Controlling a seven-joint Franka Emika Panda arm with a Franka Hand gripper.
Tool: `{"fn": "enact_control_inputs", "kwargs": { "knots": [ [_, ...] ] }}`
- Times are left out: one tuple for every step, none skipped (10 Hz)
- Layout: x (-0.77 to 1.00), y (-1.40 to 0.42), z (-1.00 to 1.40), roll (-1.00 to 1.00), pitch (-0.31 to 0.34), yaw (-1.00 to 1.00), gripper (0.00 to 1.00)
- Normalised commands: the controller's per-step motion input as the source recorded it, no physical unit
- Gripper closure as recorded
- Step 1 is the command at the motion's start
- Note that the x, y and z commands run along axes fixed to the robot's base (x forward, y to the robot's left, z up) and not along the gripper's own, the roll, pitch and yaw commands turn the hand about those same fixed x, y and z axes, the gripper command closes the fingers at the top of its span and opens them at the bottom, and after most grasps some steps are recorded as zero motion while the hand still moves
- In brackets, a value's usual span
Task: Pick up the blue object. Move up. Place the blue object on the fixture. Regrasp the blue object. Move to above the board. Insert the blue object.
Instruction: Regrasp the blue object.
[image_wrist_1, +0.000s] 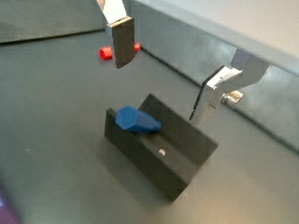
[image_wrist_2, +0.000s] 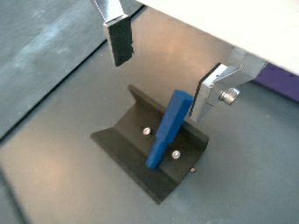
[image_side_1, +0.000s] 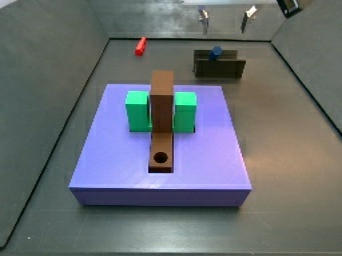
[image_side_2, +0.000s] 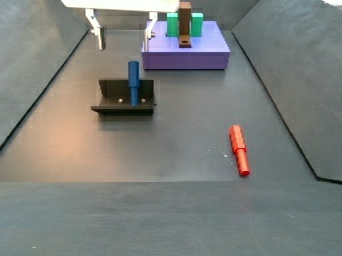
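Above the fixture (image_wrist_2: 149, 157) hangs the gripper (image_wrist_2: 170, 54), its fingers (image_wrist_2: 119, 39) spread wide with nothing between them. The blue object (image_wrist_2: 167, 127) leans upright against the fixture's back wall, its lower end on the base plate; in a side view (image_side_2: 134, 83) it stands apart from the gripper, which sits higher, toward the purple board (image_side_2: 187, 50). Placing looks done, so the regrasp seems to be the step in hand. That calls for bringing the fingers down to straddle the blue object's upper end, square to its flat faces, before closing. A red piece (image_side_2: 239, 149) lies on the tabletop (image_side_2: 174, 150), well clear of the fixture.
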Motion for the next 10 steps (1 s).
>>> {"fn": "enact_control_inputs", "kwargs": {
  "knots": [
    [0.0, -0.32, 0.0, 1.0, -0.169, 0.12, 0.0],
    [0.0, -0.33, 0.0, 1.0, -0.123, 0.1, 0.0],
    [0.0, -0.28, -0.11, 1.0, -0.134, 0.18, 0.0],
    [-0.04, -0.24, -0.12, 1.0, -0.143, 0.23, 0.0],
    [-0.01, -0.19, -0.25, 1.0, -0.16, 0.26, 0.0],
    [0.05, -0.05, -0.41, 0.69, -0.094, 0.28, 0.0],
    [0.02, 0.0, -0.48, 0.5, -0.14, 0.33, 0.0],
    [0.09, 0.01, -0.37, 0.42, -0.117, 0.41, 0.0],
    [0.09, 0.0, -0.31, 0.38, -0.08, 0.41, 0.0],
    [0.11, 0.0, -0.28, 0.31, -0.054, 0.4, 0.0]
  ]
}}
